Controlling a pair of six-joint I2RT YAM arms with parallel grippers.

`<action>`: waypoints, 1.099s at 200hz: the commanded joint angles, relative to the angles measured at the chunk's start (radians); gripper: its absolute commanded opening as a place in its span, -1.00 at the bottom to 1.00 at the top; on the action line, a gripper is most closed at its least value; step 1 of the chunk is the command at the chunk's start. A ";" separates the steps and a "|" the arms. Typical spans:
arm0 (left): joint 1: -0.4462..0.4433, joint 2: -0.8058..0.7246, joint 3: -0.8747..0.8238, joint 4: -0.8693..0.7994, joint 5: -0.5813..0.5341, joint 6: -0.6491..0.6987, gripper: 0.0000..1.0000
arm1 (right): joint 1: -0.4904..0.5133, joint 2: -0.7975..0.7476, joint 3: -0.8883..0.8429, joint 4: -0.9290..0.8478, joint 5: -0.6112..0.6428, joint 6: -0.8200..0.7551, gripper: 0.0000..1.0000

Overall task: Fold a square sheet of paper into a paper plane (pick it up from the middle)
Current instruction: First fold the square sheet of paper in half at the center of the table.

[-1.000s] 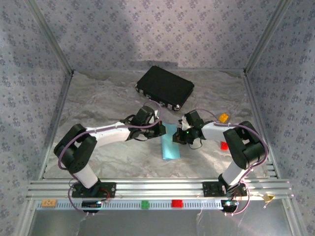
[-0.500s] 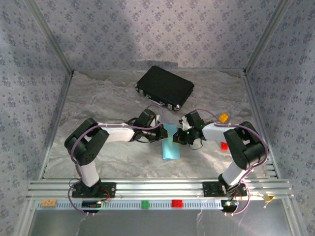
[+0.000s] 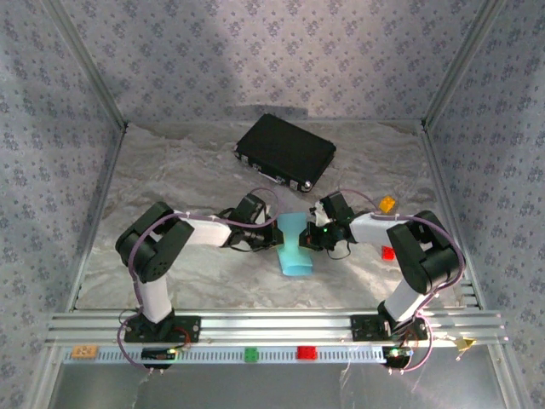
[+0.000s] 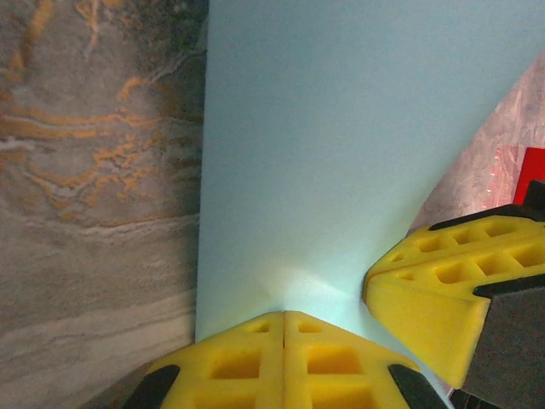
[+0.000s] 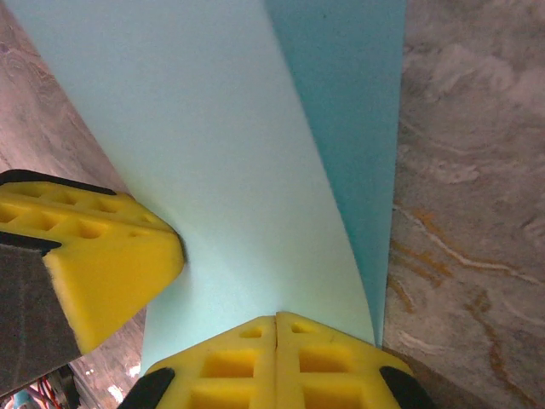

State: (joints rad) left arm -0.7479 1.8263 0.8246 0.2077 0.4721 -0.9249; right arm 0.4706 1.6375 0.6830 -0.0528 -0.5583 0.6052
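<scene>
Our left pincer is clenched on the left edge of the folded light blue sheet, and our right pincer is clenched on its right edge, near mid-frame. A second ago the sheet was a straight strip. Now it is nipped narrow between the pincers, its lower end on the bench, below the black case.

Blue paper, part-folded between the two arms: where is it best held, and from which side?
By its two long edges, toward the far end, one gripper from each side. The left gripper pinches the left edge of the blue paper and the right gripper the right edge. The paper is thin, so only an edge fits between shut fingers, and opposed grips probably hold it taut.
</scene>
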 commanded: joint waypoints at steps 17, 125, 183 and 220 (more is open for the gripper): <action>0.006 -0.010 0.028 -0.078 -0.022 0.033 -1.00 | -0.006 0.026 -0.043 -0.127 0.097 -0.002 -1.00; 0.069 0.077 0.075 -0.049 0.016 0.041 -1.00 | -0.008 0.032 -0.046 -0.125 0.095 -0.003 -1.00; 0.072 0.052 0.122 -0.143 -0.010 0.075 -1.00 | -0.011 0.013 -0.048 -0.129 0.094 -0.004 -1.00; 0.077 0.047 0.199 -0.166 0.029 0.100 -1.00 | -0.016 0.015 -0.047 -0.127 0.094 -0.005 -1.00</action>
State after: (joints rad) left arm -0.6804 1.8744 0.9649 0.0799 0.4866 -0.8631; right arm 0.4644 1.6299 0.6765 -0.0563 -0.5579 0.6048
